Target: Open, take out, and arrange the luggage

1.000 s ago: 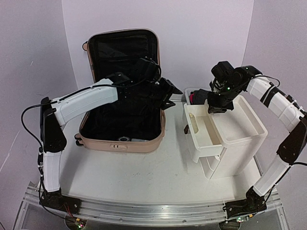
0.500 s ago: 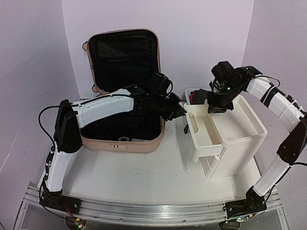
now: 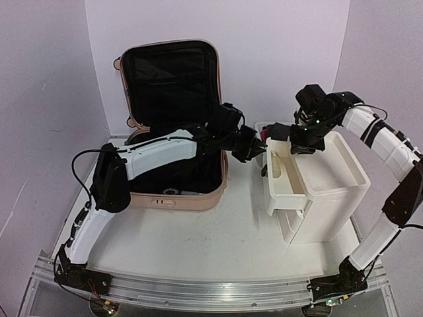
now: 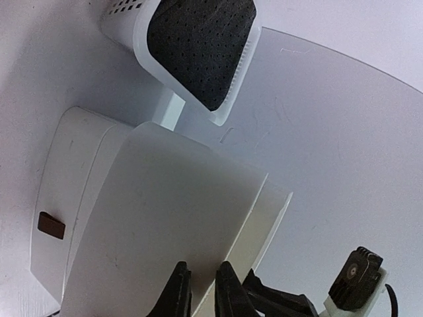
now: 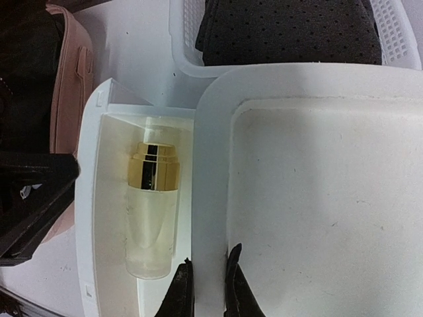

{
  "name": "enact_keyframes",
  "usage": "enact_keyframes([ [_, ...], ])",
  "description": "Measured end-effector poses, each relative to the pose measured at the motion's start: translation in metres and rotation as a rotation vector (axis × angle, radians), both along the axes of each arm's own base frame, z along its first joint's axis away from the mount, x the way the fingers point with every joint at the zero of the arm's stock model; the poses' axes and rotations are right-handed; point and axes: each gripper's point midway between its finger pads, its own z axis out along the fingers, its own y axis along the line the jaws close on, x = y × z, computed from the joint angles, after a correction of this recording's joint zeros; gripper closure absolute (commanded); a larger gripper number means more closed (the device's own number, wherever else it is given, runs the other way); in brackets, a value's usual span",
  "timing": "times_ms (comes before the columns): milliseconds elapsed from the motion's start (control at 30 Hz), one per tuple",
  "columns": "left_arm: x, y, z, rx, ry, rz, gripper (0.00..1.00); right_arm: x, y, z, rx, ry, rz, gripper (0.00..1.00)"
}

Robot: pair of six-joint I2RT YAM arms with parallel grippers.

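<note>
The pale pink luggage (image 3: pixel 173 200) lies open at the back left, its black-lined lid (image 3: pixel 168 76) standing upright; its pink shell (image 5: pixel 69 86) also shows in the right wrist view. My left gripper (image 3: pixel 258 150) (image 4: pixel 203 294) reaches right past the luggage, jaws shut and empty, tips against the front of the white cabinet's top drawer (image 3: pixel 283 188) (image 4: pixel 165 218). My right gripper (image 3: pixel 294 146) (image 5: pixel 206 287) grips the front edge of the cabinet top (image 5: pixel 317 198). A frosted bottle with a gold cap (image 5: pixel 153 211) lies in the part-open drawer.
The white drawer cabinet (image 3: pixel 334 191) stands at the right. Behind it sits a white mesh basket (image 5: pixel 396 26) (image 4: pixel 125 13) holding a dark perforated item (image 5: pixel 291 30) (image 4: pixel 201 46). Small items (image 3: pixel 173 191) lie at the front of the luggage's lower half.
My left arm has swung right from over the luggage to the drawer front and its jaws have shut. The drawer has slid partly back in. The right gripper has barely moved.
</note>
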Motion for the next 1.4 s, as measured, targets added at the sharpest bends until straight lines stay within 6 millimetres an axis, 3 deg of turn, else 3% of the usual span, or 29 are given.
enact_keyframes([
  [200,0.001,0.0,-0.002,-0.032,0.015,0.024,0.63,0.001,-0.001,0.0,-0.003,-0.002,-0.008,1.0],
  [333,-0.034,0.024,-0.012,0.049,-0.017,-0.026,0.56,0.0,0.008,0.001,0.023,-0.004,0.021,1.0],
  [467,-0.061,0.056,0.0,0.113,-0.037,-0.049,0.78,-0.003,0.019,0.002,0.049,-0.002,0.063,1.0],
  [633,-0.063,0.056,0.024,0.074,-0.064,-0.071,0.91,-0.003,0.024,0.001,0.067,0.004,0.068,1.0],
  [733,-0.067,0.058,0.011,0.117,-0.032,-0.068,1.0,-0.003,0.025,0.001,0.075,0.006,0.06,1.0],
  [900,-0.08,0.083,-0.031,0.253,0.042,-0.025,1.0,-0.002,0.027,0.001,0.096,0.009,0.045,1.0],
  [967,-0.082,0.085,-0.037,0.273,0.059,-0.029,1.0,-0.001,0.029,0.001,0.106,0.01,0.04,1.0],
  [1067,-0.081,0.072,-0.032,0.253,0.067,-0.058,1.0,0.0,0.031,0.001,0.119,0.01,0.036,1.0],
  [1267,-0.065,0.009,-0.002,0.109,-0.005,-0.165,1.0,0.002,0.036,0.001,0.148,0.011,0.038,1.0],
  [1400,-0.072,-0.02,0.003,0.024,-0.033,-0.225,1.0,0.003,0.04,0.001,0.176,0.006,0.041,1.0],
])
